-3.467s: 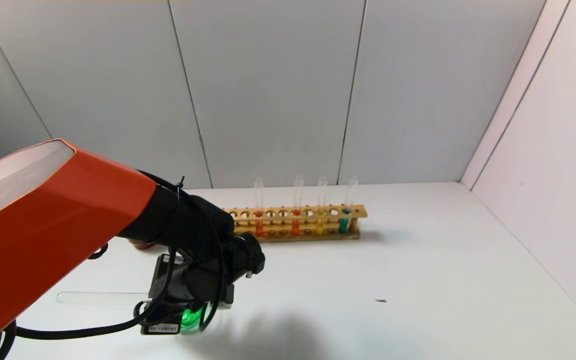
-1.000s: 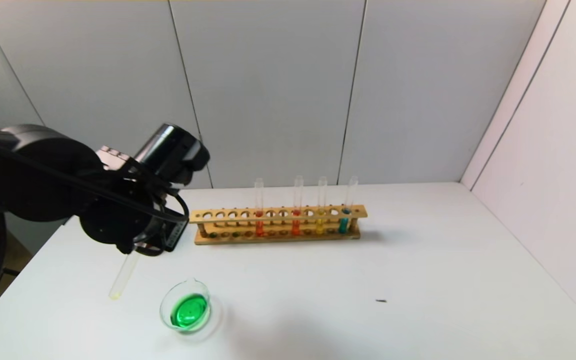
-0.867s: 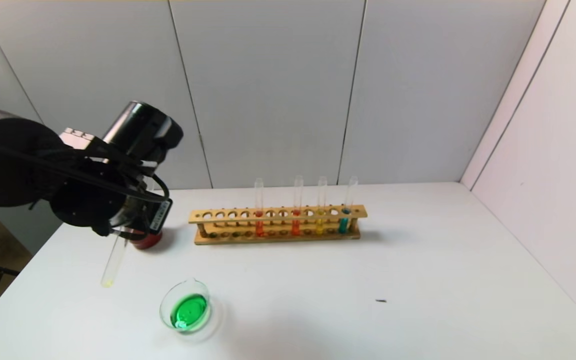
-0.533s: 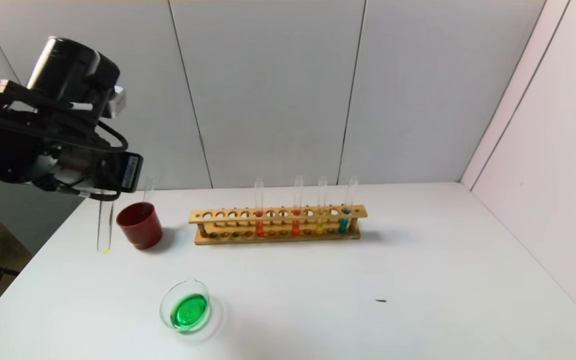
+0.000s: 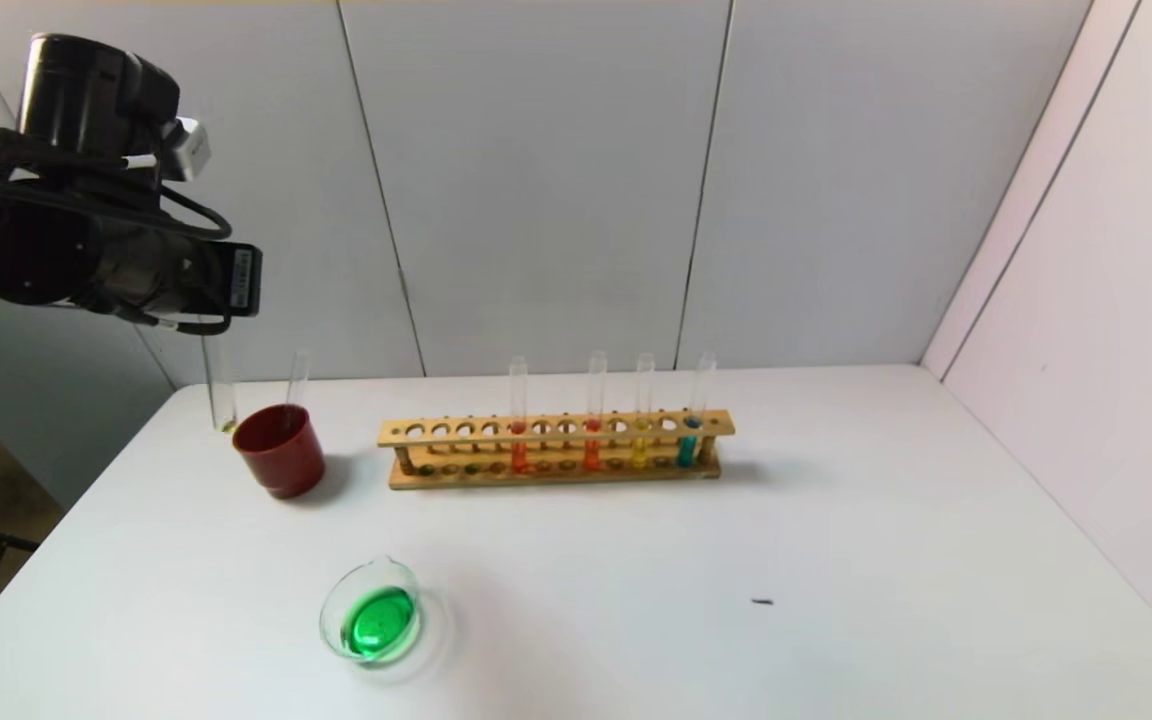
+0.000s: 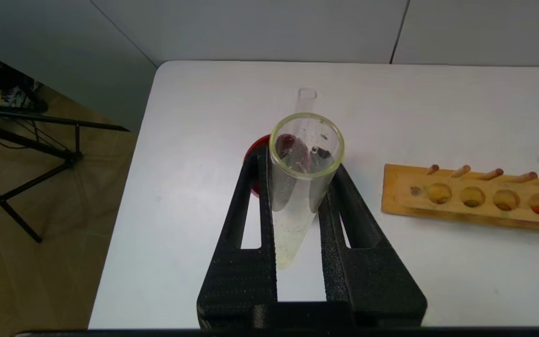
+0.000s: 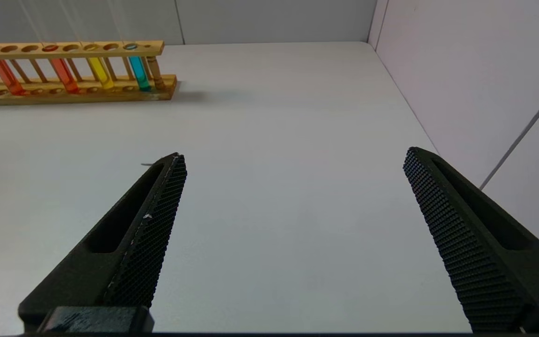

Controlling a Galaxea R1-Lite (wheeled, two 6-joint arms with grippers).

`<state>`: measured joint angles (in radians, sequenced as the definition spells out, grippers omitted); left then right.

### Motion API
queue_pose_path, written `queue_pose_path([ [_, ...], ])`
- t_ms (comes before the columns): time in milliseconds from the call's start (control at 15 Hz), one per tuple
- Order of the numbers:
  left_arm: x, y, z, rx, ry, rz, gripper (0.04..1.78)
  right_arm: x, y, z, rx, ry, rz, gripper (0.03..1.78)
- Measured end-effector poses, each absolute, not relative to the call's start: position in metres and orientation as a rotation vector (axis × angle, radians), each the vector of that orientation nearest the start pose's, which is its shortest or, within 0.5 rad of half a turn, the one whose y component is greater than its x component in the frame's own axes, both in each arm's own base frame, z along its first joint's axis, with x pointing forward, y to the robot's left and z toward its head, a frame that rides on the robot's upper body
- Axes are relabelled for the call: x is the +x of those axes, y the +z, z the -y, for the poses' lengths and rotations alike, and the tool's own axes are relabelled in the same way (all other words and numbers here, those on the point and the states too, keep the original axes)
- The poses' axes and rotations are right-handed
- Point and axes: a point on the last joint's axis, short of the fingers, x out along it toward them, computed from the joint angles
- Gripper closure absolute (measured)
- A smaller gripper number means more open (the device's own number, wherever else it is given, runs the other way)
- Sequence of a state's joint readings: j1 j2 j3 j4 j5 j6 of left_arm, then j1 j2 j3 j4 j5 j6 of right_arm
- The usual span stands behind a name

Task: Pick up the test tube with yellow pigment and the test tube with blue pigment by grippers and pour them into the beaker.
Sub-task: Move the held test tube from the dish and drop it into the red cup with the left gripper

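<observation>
Left tool (image 6: 297, 180)'s tube (image 6: 300, 187): mouth visible only wrist-side.

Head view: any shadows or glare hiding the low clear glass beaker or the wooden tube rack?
Head view: the low clear glass beaker with green liquid shows clearly, only small glints; the long wooden tube rack casts a soft shadow rightward. Left wrist view: the left end effector and its slim, nearly empty glass tube look sharp.

The nearly empty test tube with yellow pigment (image 5: 219, 385) hangs upright, clamped in the left gripper (image 6: 297, 187). The beaker (image 5: 373, 618) holds green liquid.
</observation>
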<state>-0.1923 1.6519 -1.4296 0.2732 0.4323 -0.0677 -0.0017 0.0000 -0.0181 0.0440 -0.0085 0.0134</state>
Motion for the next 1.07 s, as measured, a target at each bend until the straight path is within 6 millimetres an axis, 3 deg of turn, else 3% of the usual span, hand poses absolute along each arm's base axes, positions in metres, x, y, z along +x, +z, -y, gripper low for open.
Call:
queue_pose_path([
  [533, 0.351, 0.261, 0.026, 0.083, 0.304, -0.492, 1.51, -0.024, 0.076, 0.0, 0.013, -0.01, -0.026, 0.11],
  [1067, 0.388, 0.222, 0.023, 0.078, 0.312, -0.51, 1.51, -0.024, 0.076, 0.0, 0.013, -0.01, -0.026, 0.11],
])
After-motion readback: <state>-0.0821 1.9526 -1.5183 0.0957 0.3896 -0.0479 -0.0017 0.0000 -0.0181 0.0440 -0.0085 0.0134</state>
